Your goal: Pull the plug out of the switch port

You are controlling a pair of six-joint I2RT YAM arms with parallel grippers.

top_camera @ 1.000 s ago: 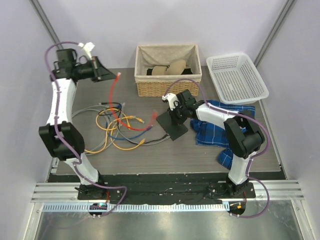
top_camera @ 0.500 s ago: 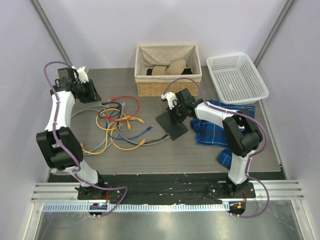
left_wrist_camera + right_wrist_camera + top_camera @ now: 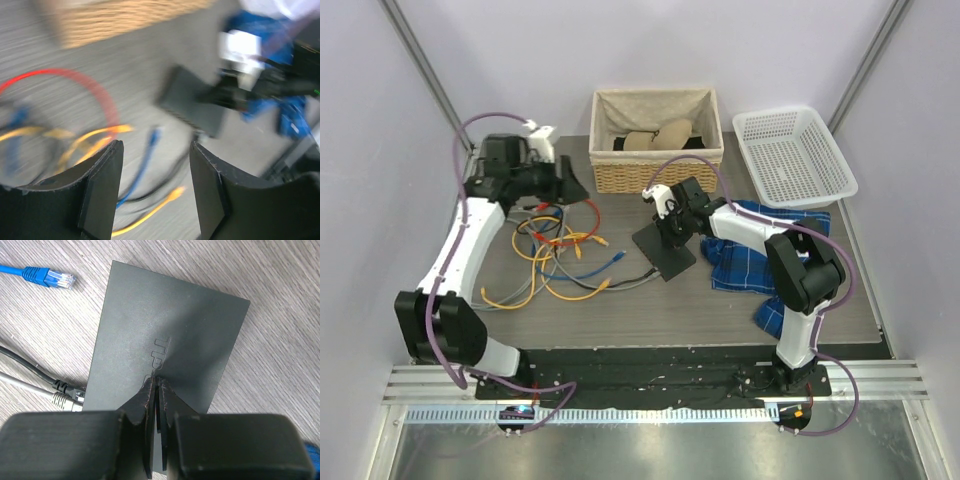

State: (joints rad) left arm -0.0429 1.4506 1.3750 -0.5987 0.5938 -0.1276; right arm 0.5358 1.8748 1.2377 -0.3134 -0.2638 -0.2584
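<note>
Surveying from the near edge of the table [image 3: 620,310], we first note a tangle of yellow, blue and grey cables [image 3: 555,255] lying left of centre. The switch [image 3: 663,250] rests at mid-table, just right of that tangle. At its left edge a grey plug [image 3: 62,401] and a black plug [image 3: 70,388] sit in the sockets, their leads running off to the left. A loose blue plug [image 3: 50,277] lies apart from the switch's corner.

The right hand [image 3: 156,384] has its fingers closed together, with the tips touching the switch's top face; it grips nothing. A blue plaid cloth [image 3: 760,245] lies beside the switch, under the right arm.

Farther back on the left, the left hand [image 3: 156,150] hangs above a red cable loop [image 3: 582,200], fingers spread wide and holding nothing; its wrist view is blurred.

At the far edge stand a wicker basket [image 3: 656,172] and a white plastic basket [image 3: 793,155].
</note>
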